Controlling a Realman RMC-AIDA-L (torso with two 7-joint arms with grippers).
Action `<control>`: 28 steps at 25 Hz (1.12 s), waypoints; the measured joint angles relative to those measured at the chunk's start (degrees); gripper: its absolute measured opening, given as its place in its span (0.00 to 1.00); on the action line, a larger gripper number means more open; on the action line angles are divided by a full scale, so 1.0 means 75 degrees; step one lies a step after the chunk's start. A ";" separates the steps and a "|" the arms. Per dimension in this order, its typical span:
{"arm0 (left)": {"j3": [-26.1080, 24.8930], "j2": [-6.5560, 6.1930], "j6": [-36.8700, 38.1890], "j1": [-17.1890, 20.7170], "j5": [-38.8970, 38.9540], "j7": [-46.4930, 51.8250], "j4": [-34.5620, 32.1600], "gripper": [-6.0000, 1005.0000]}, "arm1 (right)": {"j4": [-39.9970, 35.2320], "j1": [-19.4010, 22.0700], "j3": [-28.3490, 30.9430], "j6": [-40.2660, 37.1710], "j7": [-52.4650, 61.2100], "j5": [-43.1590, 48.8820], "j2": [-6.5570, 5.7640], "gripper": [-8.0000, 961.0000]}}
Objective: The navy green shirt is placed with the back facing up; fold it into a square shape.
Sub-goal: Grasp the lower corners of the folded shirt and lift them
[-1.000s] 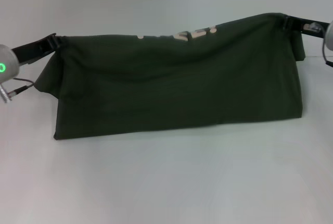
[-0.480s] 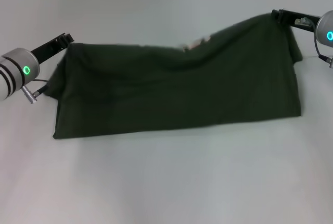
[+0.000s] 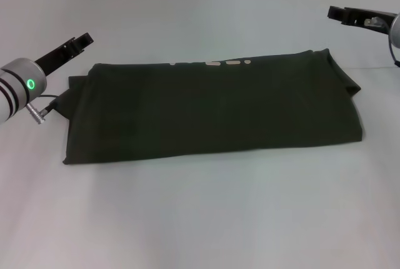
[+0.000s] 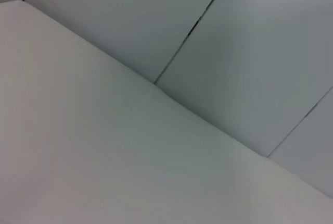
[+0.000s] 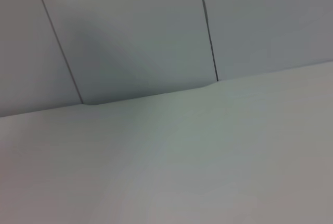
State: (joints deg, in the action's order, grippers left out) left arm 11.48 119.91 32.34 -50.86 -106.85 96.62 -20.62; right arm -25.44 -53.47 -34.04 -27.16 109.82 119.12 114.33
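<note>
The navy green shirt (image 3: 212, 109) lies flat on the white table (image 3: 200, 219) as a wide folded band, seen in the head view. Bits of cream lettering (image 3: 215, 64) peek out along its far edge. My left gripper (image 3: 83, 39) hovers just above and beyond the shirt's far left corner, open and holding nothing. My right gripper (image 3: 337, 12) hangs higher above the far right corner, open and clear of the cloth. Both wrist views show only bare table and wall panels, with no shirt and no fingers.
White tabletop (image 4: 104, 156) stretches all around the shirt, with a broad strip in front of it. A panelled grey wall (image 5: 130, 31) rises behind the table's far edge.
Both grippers have let go of the shirt's top edge. The cloth has dropped from hanging between them to lying flat. The arms have moved only slightly.
</note>
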 joint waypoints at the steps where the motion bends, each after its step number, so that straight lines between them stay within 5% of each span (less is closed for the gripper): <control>1: 0.0012 -0.0012 0.0103 0.0032 0.0001 -0.0001 -0.0002 0.38 | -0.0049 0.0031 0.0021 -0.0094 -0.0025 -0.0016 -0.0013 0.57; 3: 0.0054 -0.0046 0.0445 0.0130 0.0002 0.0000 -0.0025 0.43 | -0.0207 0.0138 0.0054 -0.0307 -0.0099 -0.0165 -0.0027 0.61; 6: 0.0189 -0.0148 0.1350 0.0364 0.0003 0.0035 -0.0065 0.67 | -0.0583 0.0534 0.0059 -0.0952 -0.0407 -0.0927 -0.0030 0.71; 12: 0.0343 -0.0274 0.3473 0.0908 -0.0225 0.0138 -0.0287 0.81 | -0.0870 0.1503 0.0064 -0.3155 -0.0938 -0.2535 -0.0271 0.88; 20: 0.0784 -0.0251 0.5218 0.1413 -0.1177 0.0604 -0.0959 0.81 | -0.0784 0.2319 -0.0023 -0.5548 -0.0775 -0.2432 -0.0851 0.92; 28: 0.0704 -0.0303 0.5565 0.1721 -0.2053 0.2394 -0.1605 0.81 | -0.0771 0.2451 -0.0031 -0.6297 -0.0265 -0.0958 -0.1088 0.91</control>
State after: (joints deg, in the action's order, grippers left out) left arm 16.76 117.64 74.07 -37.96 -122.25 114.57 -32.66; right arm -31.22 -35.09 -34.28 -74.39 107.83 111.93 106.17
